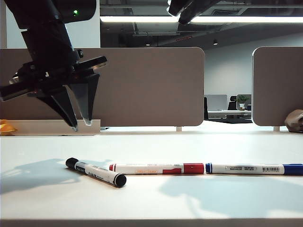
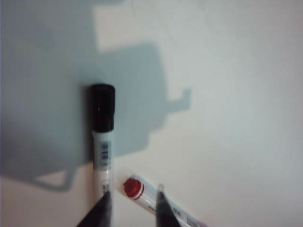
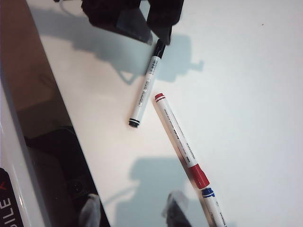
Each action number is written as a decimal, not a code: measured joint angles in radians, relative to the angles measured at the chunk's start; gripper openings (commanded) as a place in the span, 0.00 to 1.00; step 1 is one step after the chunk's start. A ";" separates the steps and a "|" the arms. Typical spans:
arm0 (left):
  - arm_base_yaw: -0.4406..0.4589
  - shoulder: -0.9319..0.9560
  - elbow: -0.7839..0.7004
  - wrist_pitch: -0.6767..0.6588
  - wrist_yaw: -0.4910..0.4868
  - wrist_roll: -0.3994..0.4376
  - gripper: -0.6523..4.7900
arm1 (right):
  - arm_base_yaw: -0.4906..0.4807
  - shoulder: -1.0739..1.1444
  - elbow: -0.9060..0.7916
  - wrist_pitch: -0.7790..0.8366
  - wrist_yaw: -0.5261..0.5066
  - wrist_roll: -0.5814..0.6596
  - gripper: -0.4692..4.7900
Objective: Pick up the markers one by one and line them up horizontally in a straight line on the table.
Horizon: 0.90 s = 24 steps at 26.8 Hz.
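On the white surface [image 1: 151, 203] three markers lie near the front edge. The black marker [image 1: 96, 172] lies at a slant at the left end, its near end just beside the tail of the red marker [image 1: 156, 168], though they do not touch. The red marker lies level, its cap almost end to end with the blue marker [image 1: 255, 169], whose far end is cut off by the exterior view's right edge. The left end effector [image 1: 81, 126] hangs above the surface behind the black marker, fingers slightly apart and holding nothing; its wrist view is blurred and shows only the fingertips [image 2: 102, 208]. Of the right end effector [image 3: 132, 210], only its partly spread, empty fingertips show, high above the surface; the exterior view shows just a dark piece of that arm at the top.
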 measured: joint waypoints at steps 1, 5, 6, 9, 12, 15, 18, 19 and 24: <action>-0.006 0.003 0.000 0.002 0.000 -0.005 0.34 | 0.000 0.000 0.000 0.001 0.000 0.001 0.44; -0.039 0.041 0.000 0.009 0.011 -0.012 0.34 | 0.000 0.000 0.000 0.000 -0.001 0.002 0.44; -0.047 0.054 0.000 0.009 0.015 -0.013 0.34 | 0.000 0.000 0.000 0.000 -0.001 0.002 0.44; -0.064 0.091 0.000 0.009 0.022 -0.013 0.34 | 0.000 0.000 0.000 -0.001 -0.001 0.002 0.44; -0.063 0.101 0.000 0.009 0.025 -0.014 0.34 | 0.000 0.000 0.000 -0.001 -0.001 0.002 0.44; -0.060 0.101 0.000 0.008 -0.005 -0.014 0.34 | 0.000 0.000 0.000 -0.010 -0.007 0.002 0.44; -0.060 0.101 0.000 0.008 -0.040 -0.013 0.34 | 0.009 0.000 0.000 -0.032 -0.050 0.002 0.42; -0.060 0.101 0.000 0.008 -0.045 -0.014 0.34 | 0.010 0.000 0.000 -0.032 -0.051 0.002 0.42; -0.057 0.117 -0.002 0.008 -0.046 -0.014 0.34 | 0.008 0.000 0.000 -0.050 -0.051 0.002 0.42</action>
